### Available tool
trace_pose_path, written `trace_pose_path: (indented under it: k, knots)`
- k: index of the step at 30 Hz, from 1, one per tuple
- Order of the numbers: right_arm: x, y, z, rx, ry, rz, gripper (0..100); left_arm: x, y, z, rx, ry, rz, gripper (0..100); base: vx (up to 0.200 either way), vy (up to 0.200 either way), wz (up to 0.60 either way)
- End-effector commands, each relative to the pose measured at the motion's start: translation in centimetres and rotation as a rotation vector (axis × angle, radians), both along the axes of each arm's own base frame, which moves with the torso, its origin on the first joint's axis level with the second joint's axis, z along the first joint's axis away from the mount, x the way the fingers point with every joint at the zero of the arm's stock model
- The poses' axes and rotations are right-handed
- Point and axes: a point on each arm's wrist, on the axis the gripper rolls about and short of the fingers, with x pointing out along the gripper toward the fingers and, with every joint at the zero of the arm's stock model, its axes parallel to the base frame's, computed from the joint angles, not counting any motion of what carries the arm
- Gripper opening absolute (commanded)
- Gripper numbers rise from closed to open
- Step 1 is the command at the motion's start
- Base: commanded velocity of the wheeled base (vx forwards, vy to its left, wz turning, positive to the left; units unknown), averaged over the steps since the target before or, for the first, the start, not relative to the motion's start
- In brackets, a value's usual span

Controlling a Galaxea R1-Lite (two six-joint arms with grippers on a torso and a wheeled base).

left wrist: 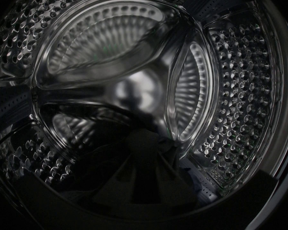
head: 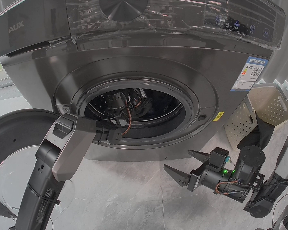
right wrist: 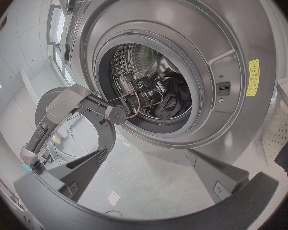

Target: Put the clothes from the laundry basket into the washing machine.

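Partway. Holding left gripper (right wrist: 158, 93) inside washing machine (head: 169, 64) beside loaded clothes (right wrist: 176, 96), grip unreadable; hovering right gripper (head: 176, 158) apart, empty, outside; awaiting garment (head: 259, 133) draped over laundry basket (head: 272, 104).

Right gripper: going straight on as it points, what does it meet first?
Likely the washing machine's lower front panel; only floor lies before the open right gripper. Depth is unclear.

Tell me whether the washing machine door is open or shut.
Open. The door is swung aside to the left, and the round opening is uncovered, with dark clothes lying inside.
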Motion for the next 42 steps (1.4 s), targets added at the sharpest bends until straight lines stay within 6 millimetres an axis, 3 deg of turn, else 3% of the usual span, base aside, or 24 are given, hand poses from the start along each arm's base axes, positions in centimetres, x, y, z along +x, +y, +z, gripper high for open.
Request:
trace_pose_path:
  k: [1, 6, 9, 14, 23, 24, 26, 28, 32, 35, 42]
  knots:
    - [0.0, 0.0, -0.1, -0.002, 0.003, 0.001, 100, 0.2, 0.0, -0.7, 0.004, 0.012, 0.002, 100, 0.000, 0.000, 0.00]
    - [0.0, 0.0, -0.1, -0.002, 0.003, 0.001, 100, -0.5, -0.8, -0.2, -0.010, 0.012, 0.017, 100, 0.000, 0.000, 0.00]
    - [0.0, 0.0, -0.1, -0.003, 0.004, -0.001, 100, -1.9, -1.5, 0.1, 0.013, 0.048, 0.005, 100, 0.000, 0.000, 0.00]
    - [0.0, -0.1, -0.1, -0.003, 0.004, 0.001, 100, -7.2, -2.5, 0.9, 0.106, 0.149, -0.078, 100, 0.000, 0.000, 0.00]
    - [-0.7, -0.7, -0.4, -0.021, 0.024, 0.001, 100, -17.4, -2.8, -1.4, 0.282, 0.235, -0.275, 100, 0.000, 0.000, 0.00]
    - [-0.7, -0.7, -0.4, -0.021, 0.024, 0.002, 100, -17.4, -2.8, -1.4, 0.282, 0.235, -0.275, 100, 0.000, 0.000, 0.00]
    - [-1.7, -1.7, -0.3, -0.032, 0.037, 0.002, 100, -21.9, -1.9, -1.0, 0.300, 0.237, -0.353, 100, 0.000, 0.000, 0.00]
    - [-1.9, -1.9, -0.2, -0.034, 0.040, 0.004, 100, -23.0, -1.6, -0.9, 0.307, 0.243, -0.367, 100, 0.000, 0.000, 0.00]
    - [-3.2, -3.4, 0.8, -0.021, 0.016, -0.006, 100, -30.1, 1.9, -0.2, 0.360, 0.287, -0.455, 100, 0.000, 0.000, 0.00]
    - [-3.6, -4.1, 1.4, -0.009, 0.000, -0.023, 100, -33.5, 4.1, 0.4, 0.371, 0.287, -0.493, 100, 0.000, 0.000, 0.00]
    - [-5.2, -6.8, 1.9, -0.013, -0.009, -0.114, 100, -36.8, 9.1, 1.3, 0.341, 0.263, -0.473, 100, 0.000, 0.000, 0.00]
